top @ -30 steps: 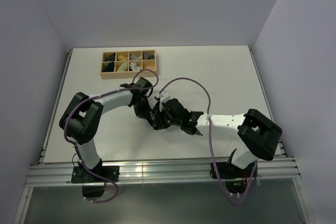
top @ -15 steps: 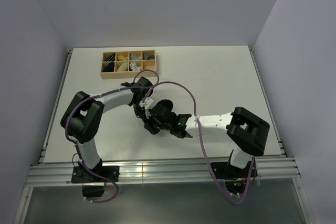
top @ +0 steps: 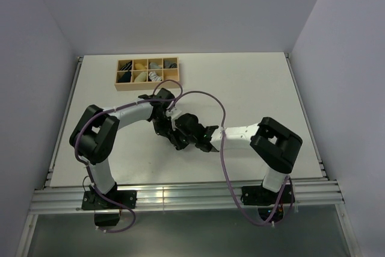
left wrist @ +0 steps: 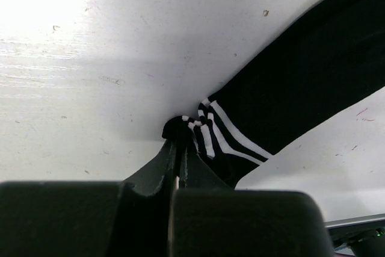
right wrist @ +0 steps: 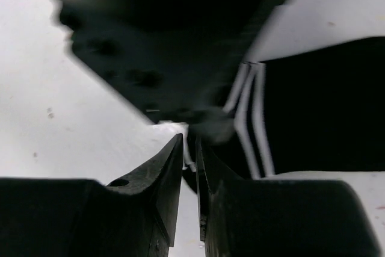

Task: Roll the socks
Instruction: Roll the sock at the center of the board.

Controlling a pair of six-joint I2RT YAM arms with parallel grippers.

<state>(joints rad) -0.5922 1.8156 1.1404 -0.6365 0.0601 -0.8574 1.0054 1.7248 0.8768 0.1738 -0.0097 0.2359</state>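
Item 1. Wooden tray (top: 144, 86): divided into compartments, at the far left of the table (left wrist: 90, 58), well apart from both my hands.

Item 2. My left hand (left wrist: 179, 138): fingers pressed fully together, pinching the bunched cuff edge of the black sock (left wrist: 289, 88) right at its white bands.

Item 3. Black sock: lies flat on the table, mid-table between my two arms. From my left wrist view it runs from the pinched cuff up and to the right.

Item 4. My right hand (right wrist: 189, 148): fingers drawn nearly together, with only a thin slit between them. The tips are at the banded cuff, just beside my left hand. I cannot tell whether they pinch the cloth.
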